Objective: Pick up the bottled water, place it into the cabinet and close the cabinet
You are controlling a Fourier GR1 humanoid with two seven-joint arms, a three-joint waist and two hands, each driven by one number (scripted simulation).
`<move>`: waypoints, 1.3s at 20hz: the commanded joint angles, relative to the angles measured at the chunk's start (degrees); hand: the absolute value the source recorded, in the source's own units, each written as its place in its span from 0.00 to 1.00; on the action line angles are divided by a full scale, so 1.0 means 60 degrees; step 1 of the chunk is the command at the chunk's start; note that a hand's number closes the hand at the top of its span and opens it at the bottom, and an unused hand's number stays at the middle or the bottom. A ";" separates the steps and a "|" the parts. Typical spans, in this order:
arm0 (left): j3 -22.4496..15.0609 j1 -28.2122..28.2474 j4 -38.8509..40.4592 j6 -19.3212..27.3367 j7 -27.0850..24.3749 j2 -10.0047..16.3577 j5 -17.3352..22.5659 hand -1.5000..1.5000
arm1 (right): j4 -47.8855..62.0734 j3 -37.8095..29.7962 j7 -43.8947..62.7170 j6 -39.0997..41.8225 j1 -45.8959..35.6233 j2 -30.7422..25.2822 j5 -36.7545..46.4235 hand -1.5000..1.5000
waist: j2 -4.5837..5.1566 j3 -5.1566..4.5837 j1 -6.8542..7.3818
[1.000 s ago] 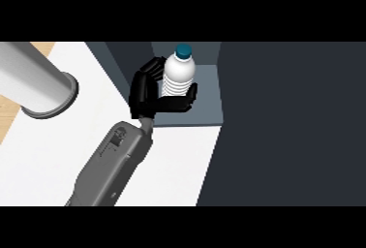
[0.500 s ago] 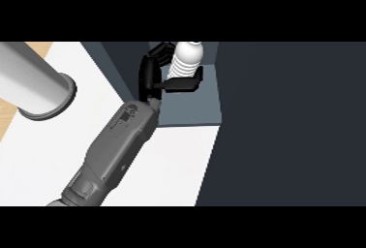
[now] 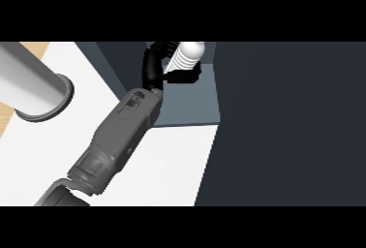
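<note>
Head view: the left hand, black, sits near 12 o'clock. Its fingers are curled round the white ribbed plastic water bottle. The bottle is just at the hand's 2 o'clock, inside the opening of the blue-grey cabinet, with its upper end running out of sight at the view's top. I cannot tell whether its base touches the shelf. The grey forearm slants from 7 o'clock across the white counter and over the cabinet's front edge. A broad dark panel fills the 3 o'clock side; whether it is the door or a side wall is unclear. A pale grey cylinder with a flanged foot stands at 9 o'clock, well apart from the arm. The right hand does not show.

Likely hazards:
- If the fingers open while the bottle hangs above the shelf or leans, it could tip or roll out.
- On the way out, curled fingers could catch the ribs and drag the bottle toward 6 o'clock.
- With the forearm across the opening, a closing door would strike it.
</note>
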 commanded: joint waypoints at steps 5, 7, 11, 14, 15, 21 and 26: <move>0.0393 -0.0078 0.1813 0.0321 -0.1162 -0.0019 -0.0078 1.00 | -0.0837 -0.0254 0.0157 0.0199 0.0063 -0.0230 -0.0204 0.00 | 0.0076 -0.0004 -0.0083; 0.0216 -0.0073 0.1907 0.0380 -0.1222 -0.0020 0.0218 1.00 | -0.0668 -0.0091 0.0480 0.0070 -0.0258 0.0013 0.0144 0.00 | 0.0072 -0.0011 -0.0143; 0.0598 -0.0532 0.2560 0.0424 -0.1377 -0.0018 0.0127 1.00 | -0.0817 -0.0148 0.0376 0.0202 -0.0065 -0.0200 -0.0053 0.00 | 0.0104 -0.0010 -0.0219; 0.0880 -0.0742 0.3033 0.0705 -0.1440 0.0054 0.0031 1.00 | -0.1005 0.0073 0.0380 0.0183 0.0070 -0.0389 0.0072 0.00 | 0.0155 -0.0014 -0.0356; 0.0655 -0.0660 0.3018 0.0687 -0.1304 -0.0019 -0.0169 1.00 | -0.0479 -0.0696 -0.0692 0.0370 0.0570 -0.0589 -0.0785 0.00 | 0.0070 0.0016 -0.0101; 0.0290 -0.0721 0.3842 0.1124 -0.1469 0.0088 -0.0679 0.00 | -0.0705 0.0070 -0.0189 0.0192 0.0231 -0.0346 -0.0227 0.00 | 0.0153 -0.0010 -0.0316; 0.0214 -0.0732 0.4068 0.1804 -0.1401 -0.0018 -0.0830 0.00 | -0.0843 0.0003 -0.0198 0.0157 0.0215 -0.0458 -0.0111 0.00 | 0.0158 -0.0015 -0.0362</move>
